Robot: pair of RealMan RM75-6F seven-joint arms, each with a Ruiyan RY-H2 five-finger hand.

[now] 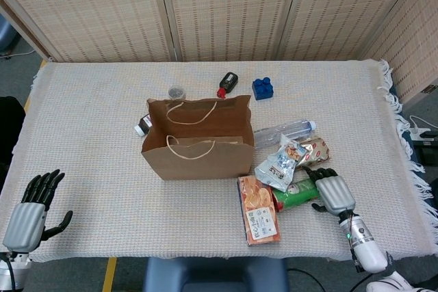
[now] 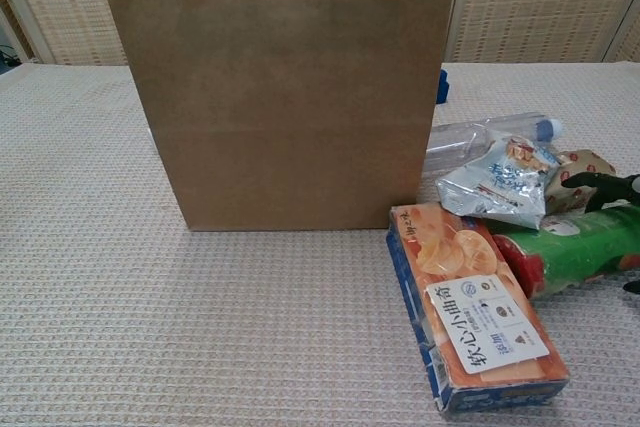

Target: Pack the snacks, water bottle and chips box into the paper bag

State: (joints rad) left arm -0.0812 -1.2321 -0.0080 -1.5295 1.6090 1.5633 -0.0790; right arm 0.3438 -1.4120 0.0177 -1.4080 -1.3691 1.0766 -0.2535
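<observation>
From my seat, far left, my left hand [image 1: 27, 211] hovers over the table's near left corner with its fingers spread wide, holding nothing, well apart from everything else. On the woven beige tablecloth [image 1: 89, 114] stands the upright brown paper bag [image 1: 198, 139] with its mouth open and its twine handles up. It blocks the upper middle of the chest view. Tucked against its far left corner lies a small dark bottle with a white label [image 1: 143, 125], half hidden behind the bag. Beyond the bag sit a small round grey cap [image 1: 176, 91], a dark bottle with a red cap [image 1: 227, 83] lying on its side, and a blue toy brick [image 1: 262, 87] (all three well clear of the pile).

Just right of the bag, the orange chips box [image 1: 259, 210] lies flat near the front edge. Behind it the clear plastic water bottle [image 1: 285, 130] lies on its side, touching the bag's right wall. The silver-blue snack pouch [image 1: 278, 163] rests on top of the green snack tube [image 2: 572, 248], with a red-dotted snack packet [image 1: 317, 148] just behind. My right hand [image 1: 333, 191] has its fingers curled over the tube's right end; whether it truly grips I cannot tell.
</observation>
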